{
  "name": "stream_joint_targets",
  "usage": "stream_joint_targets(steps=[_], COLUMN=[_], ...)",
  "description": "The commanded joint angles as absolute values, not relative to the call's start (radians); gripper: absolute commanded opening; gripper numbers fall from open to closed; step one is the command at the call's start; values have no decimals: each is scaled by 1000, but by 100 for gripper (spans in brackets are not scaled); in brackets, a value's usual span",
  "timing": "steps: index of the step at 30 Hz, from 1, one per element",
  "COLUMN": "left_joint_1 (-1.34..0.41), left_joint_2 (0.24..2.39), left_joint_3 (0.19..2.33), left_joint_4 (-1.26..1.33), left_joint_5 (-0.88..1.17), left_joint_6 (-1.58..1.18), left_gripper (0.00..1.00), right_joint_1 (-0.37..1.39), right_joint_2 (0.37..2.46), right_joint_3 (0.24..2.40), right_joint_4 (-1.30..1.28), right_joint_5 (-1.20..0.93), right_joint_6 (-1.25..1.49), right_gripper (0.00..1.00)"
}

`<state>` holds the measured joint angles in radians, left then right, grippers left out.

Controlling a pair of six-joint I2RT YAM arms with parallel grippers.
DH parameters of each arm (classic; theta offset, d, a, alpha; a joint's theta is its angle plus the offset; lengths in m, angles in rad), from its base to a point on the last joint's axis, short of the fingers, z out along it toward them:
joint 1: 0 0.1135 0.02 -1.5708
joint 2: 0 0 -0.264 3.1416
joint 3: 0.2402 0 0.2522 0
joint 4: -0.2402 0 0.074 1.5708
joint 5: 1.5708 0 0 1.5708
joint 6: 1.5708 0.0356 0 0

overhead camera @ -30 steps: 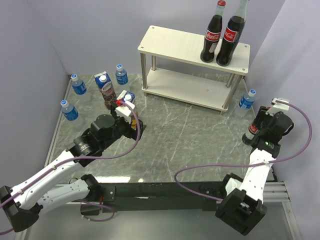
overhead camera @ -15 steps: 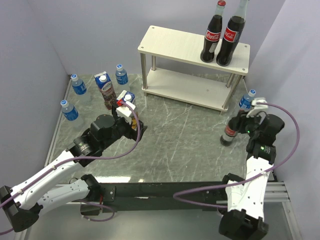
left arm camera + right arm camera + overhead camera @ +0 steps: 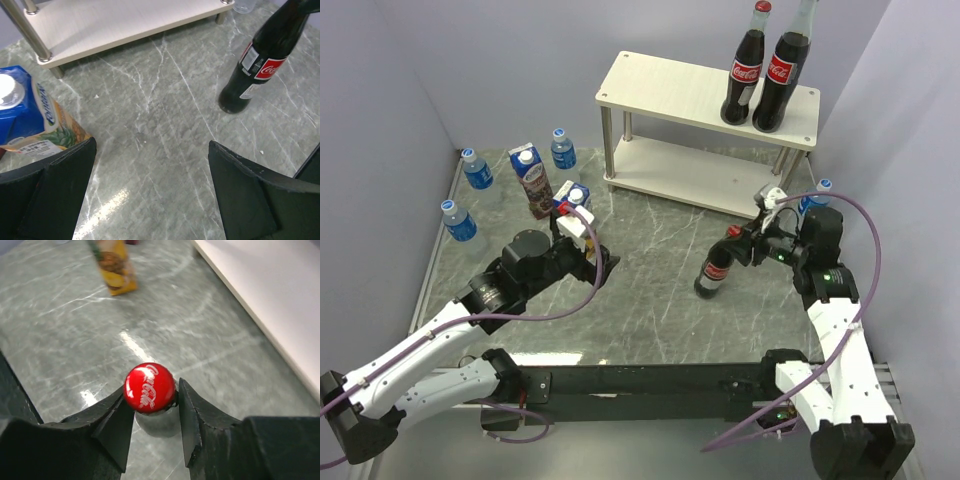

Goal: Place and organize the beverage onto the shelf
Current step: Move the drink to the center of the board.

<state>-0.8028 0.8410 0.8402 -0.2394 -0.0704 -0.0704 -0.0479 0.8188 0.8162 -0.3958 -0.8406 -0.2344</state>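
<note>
Red-capped Coca-Cola bottle [image 3: 714,272], tilted in the overhead view, is pinched by the right gripper [image 3: 152,401] in its wrist view. Left gripper [image 3: 150,167] gapes wide.

My right hand [image 3: 736,238] grips the neck of a tilted Coca-Cola bottle [image 3: 713,275] over the tabletop [image 3: 650,290], in front of the shelf [image 3: 670,85]. Two more cola bottles [image 3: 744,80] [image 3: 776,88] stand upright at the right end of its top board.

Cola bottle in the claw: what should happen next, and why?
Probably set it upright on the table and let go. The right gripper is shut on the neck of the cola bottle, which leans with its base on the table, and two colas already stand on the shelf.
</note>
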Motion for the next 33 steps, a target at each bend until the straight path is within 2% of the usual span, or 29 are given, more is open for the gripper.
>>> stream_joint_targets(steps=[1,13,14,16,18,19,22,25,33], left_joint_1=[-807,-807,-807,-807,-807,-807,-810,-824,-929], left_joint_2=[842,888,903,923,966,1000,1073,1124,1276], left_joint_3=[824,801,801,802,816,824,870,925,1072], left_joint_4=[-173,-117,-109,-77,-57,-48,-28,-34,-26], left_joint_5=[-11,66,84,106,144,159,212,236,180], left_joint_6=[-63,-63,-66,-78,-93,-100,-123,-130,-80], left_gripper=[99,100,100,99,99,99,100,99,100], right_joint_1=[21,169,170,170,170,170,170,170,140], right_joint_2=[810,876,877,876,871,867,850,833,756], right_joint_3=[914,920,923,923,922,920,920,934,972], right_joint_4=[-212,-215,-221,-222,-235,-244,-273,-317,-437], right_joint_5=[-994,-920,-920,-913,-907,-905,-896,-894,-827], right_joint_6=[-303,-382,-388,-385,-396,-397,-416,-429,-474], right_gripper=[0,0,8,16,33,47,64,69,74])
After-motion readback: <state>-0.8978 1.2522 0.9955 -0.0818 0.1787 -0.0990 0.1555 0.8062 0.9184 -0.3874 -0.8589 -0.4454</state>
